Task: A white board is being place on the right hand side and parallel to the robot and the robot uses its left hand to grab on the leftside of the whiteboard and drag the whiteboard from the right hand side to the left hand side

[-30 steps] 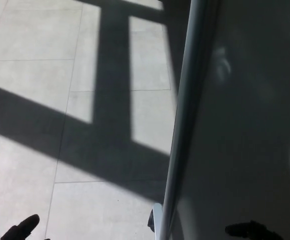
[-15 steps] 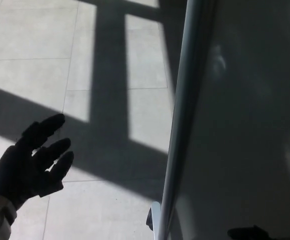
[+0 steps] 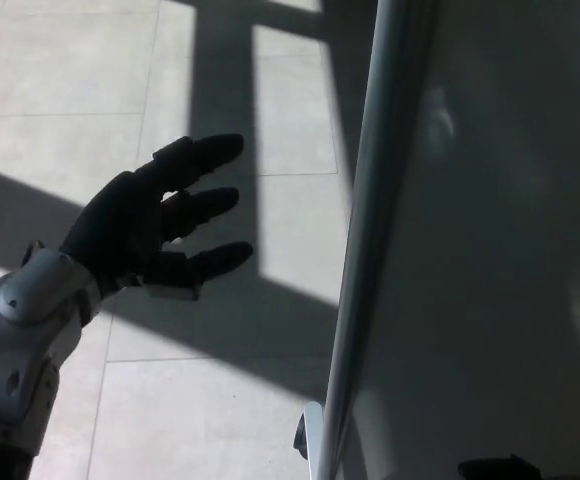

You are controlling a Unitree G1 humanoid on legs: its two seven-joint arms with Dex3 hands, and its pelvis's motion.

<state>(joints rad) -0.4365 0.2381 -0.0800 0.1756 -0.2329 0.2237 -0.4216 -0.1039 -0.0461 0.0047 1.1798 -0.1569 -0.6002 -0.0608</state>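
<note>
The big white board with its smooth grey-looking face fills the right half of the frame, from top to bottom. It lies mostly in shade. Its long pale metal edge runs nearly straight up and down the picture, leaning a little to the left toward the bottom. This is the left side of the board, the side the task says to grab.

The floor of large pale stone tiles fills the left half, with wide dark shadow bands across it.

The robot's left hand, black with thick fingers, comes in from the lower left on a white and grey forearm. Its fingers are spread apart and hold nothing. They point to the right, toward the board's edge. The hand is near the edge but not touching it; a strip of floor shows between them.

The left hand is plainly the nearer one. The edge lies to the right of the fingertips, so the hand likely needs to travel right, then close around it.

A small dark shape sits at the bottom right. It may be the right hand, but this is too unclear to tell.
</note>
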